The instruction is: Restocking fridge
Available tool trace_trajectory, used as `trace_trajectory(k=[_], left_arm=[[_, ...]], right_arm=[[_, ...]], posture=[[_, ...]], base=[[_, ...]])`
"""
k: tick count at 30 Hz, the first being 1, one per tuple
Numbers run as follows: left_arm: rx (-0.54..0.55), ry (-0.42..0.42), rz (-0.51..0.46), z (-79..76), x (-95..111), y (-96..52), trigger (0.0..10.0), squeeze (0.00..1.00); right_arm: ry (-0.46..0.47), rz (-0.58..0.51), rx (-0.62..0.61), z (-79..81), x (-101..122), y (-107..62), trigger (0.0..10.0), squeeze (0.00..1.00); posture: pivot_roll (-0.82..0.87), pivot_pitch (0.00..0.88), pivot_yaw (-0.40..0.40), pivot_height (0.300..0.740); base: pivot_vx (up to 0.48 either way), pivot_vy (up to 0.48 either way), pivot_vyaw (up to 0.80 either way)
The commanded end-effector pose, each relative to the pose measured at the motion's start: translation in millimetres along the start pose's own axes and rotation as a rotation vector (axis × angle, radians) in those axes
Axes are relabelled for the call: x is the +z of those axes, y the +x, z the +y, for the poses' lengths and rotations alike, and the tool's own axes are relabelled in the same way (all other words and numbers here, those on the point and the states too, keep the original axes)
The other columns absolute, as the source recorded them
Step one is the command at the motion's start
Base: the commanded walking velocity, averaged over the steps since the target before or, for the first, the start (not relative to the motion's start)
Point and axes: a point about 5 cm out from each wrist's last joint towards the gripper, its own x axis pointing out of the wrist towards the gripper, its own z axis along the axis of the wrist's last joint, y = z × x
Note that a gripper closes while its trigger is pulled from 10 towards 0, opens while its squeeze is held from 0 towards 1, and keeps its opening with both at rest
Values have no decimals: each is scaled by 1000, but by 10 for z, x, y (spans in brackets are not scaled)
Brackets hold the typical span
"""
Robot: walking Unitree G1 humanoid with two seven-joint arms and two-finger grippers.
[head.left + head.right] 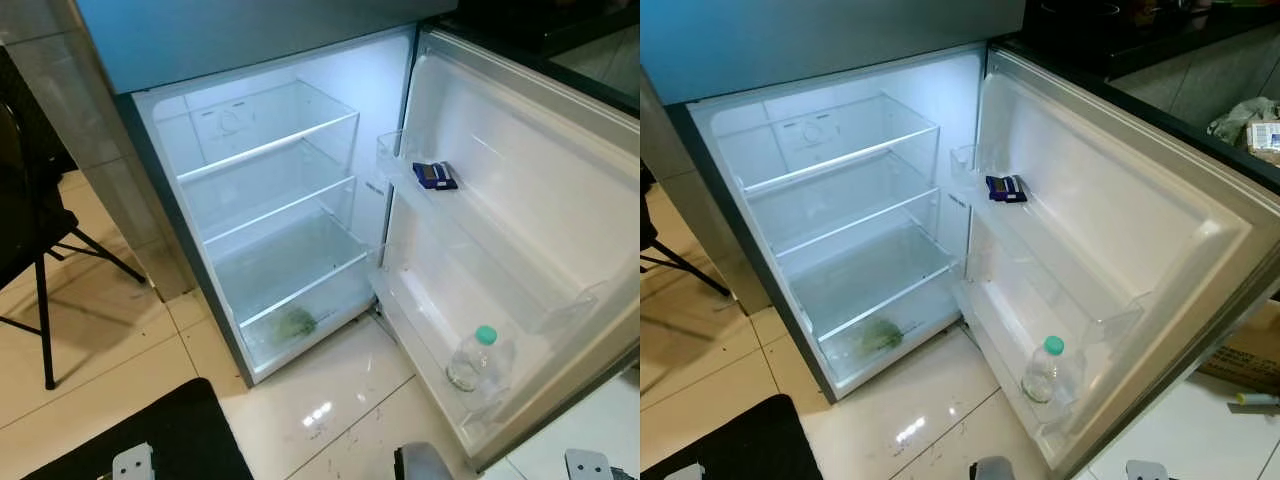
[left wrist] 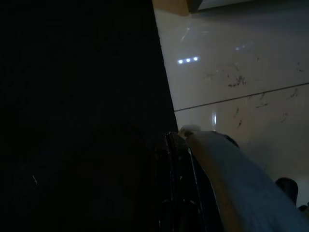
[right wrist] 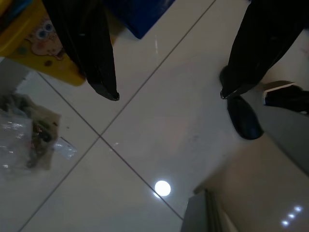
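The fridge stands open in front of me, lit inside, with bare glass shelves. Something green lies in the bottom drawer. The door is swung out to the right. A small dark blue box rests on its upper shelf, and a clear bottle with a green cap stands in its lower shelf. My right gripper hangs open over the tiled floor with nothing between its fingers. The left wrist view is very dark; my left gripper is a dim outline beside a pale long shape.
A black mat lies on the floor at my left, and a black chair stands farther left. Under the right gripper are a yellow cartoon box, a plastic bag and a black shoe-like shape. A dark counter runs behind the door.
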Motion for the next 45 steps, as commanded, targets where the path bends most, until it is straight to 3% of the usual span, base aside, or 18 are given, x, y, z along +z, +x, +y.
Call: trace_trajectory(k=[1, 13, 29, 45], left_arm=[[0, 5, 23, -6, -55, -11, 10000, 0], [-7, 15, 30, -25, -61, -6, 10000, 0], [-35, 54, 69, -93, -124, 0, 10000, 0], [-41, 52, 71, -119, -139, 2, 10000, 0]], right_arm=[[14, -10, 12, 17, -5, -2, 10000, 0], [11, -19, 9, 21, 25, 3, 10000, 0], [14, 5, -4, 9, -38, -6, 10000, 0], [-10, 9, 28, 10, -49, -10, 10000, 0]], posture=[[-68, 33, -21, 635], [-69, 23, -22, 684], [-69, 29, -21, 689], [-76, 29, -23, 740]], base=[[0, 0, 0], [0, 0, 0], [-480, 0, 0], [0, 0, 0]])
